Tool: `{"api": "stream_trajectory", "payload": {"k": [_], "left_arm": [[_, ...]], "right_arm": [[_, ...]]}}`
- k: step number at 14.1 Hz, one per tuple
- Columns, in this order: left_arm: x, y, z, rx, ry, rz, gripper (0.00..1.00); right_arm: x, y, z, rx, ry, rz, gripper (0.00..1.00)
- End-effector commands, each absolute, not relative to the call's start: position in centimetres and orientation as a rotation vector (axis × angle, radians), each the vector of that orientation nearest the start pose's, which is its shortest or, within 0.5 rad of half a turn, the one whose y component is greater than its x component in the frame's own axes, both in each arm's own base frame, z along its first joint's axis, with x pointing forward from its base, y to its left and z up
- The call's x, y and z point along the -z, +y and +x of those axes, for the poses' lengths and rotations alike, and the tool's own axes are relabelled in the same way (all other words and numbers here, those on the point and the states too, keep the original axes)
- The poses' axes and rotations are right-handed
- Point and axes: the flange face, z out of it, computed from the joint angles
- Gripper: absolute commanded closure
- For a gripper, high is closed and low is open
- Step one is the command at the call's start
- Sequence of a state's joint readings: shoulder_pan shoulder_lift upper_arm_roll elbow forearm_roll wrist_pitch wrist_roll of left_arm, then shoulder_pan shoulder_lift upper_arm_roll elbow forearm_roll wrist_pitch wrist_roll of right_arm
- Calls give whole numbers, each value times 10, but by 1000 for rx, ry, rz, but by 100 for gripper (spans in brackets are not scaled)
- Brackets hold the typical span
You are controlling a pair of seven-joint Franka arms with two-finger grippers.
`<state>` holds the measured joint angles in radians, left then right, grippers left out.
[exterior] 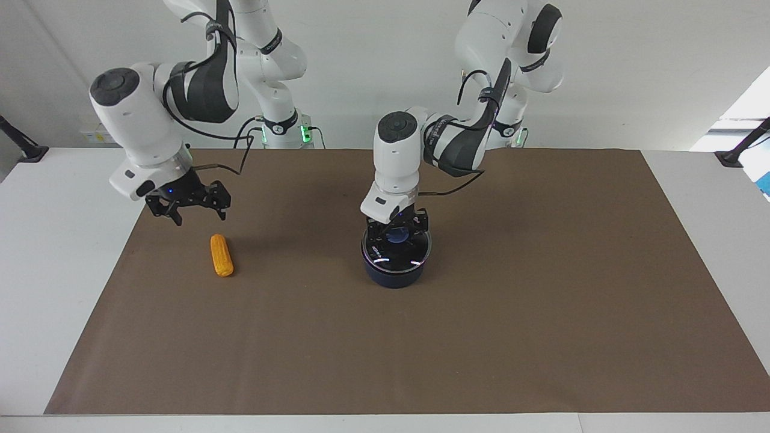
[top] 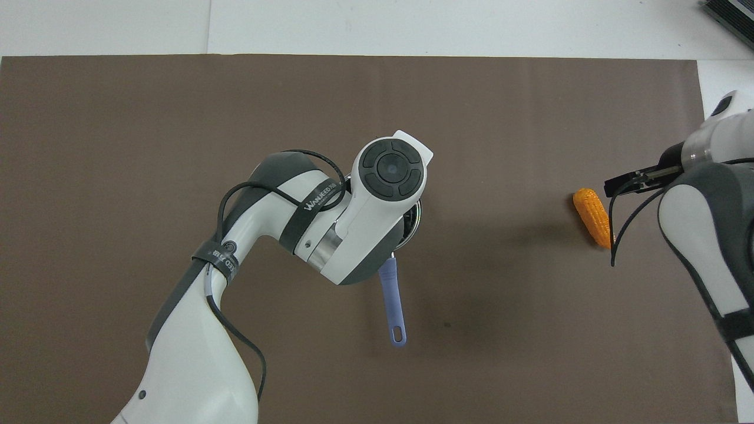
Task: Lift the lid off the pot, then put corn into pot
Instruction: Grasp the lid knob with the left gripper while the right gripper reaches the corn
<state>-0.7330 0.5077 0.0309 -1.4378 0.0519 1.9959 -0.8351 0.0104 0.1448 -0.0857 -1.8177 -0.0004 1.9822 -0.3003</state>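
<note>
So far nothing is done: the round clear glass lid (exterior: 397, 243) sits on the dark navy pot (exterior: 394, 275), the left gripper (exterior: 397, 230) at its knob, grip unclear; the orange-yellow corn cob (exterior: 221, 255) lies well apart from the pot, under the spread-fingered right gripper (exterior: 187, 208).

You had a white table (exterior: 66, 252) covered across most of its top by a brown mat (exterior: 481, 313). A plain white wall (exterior: 373, 66) stood along the robots' end. Black clamp mounts (exterior: 24, 147) sat at both table ends. Bright daylight (exterior: 746, 105) came in at the left arm's end.
</note>
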Motion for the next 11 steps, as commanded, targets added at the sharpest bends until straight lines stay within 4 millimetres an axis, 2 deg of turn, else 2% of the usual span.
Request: {"api": "stream_trajectory", "payload": {"k": [1, 3, 5, 7, 8, 11], "left_arm": [[-430, -448, 535, 146, -196, -3116, 100], [-453, -434, 540, 174, -215, -3120, 100], [-464, -420, 546, 186, -238, -3112, 100], [-468, -401, 555, 184, -226, -3112, 100], [-471, -384, 561, 173, -181, -3106, 100], [-479, -318, 574, 136, -62, -3093, 100]], "right_arm": [[-415, -49, 604, 38, -560, -3099, 0], [-378, -57, 603, -4, -716, -3065, 0], [-350, -63, 595, -17, -947, -2999, 0], [-320, -69, 584, 16, -1049, -2978, 0], [-304, -76, 581, 8, -1078, -2967, 0], [-296, -76, 581, 26, -1129, -2956, 0]]}}
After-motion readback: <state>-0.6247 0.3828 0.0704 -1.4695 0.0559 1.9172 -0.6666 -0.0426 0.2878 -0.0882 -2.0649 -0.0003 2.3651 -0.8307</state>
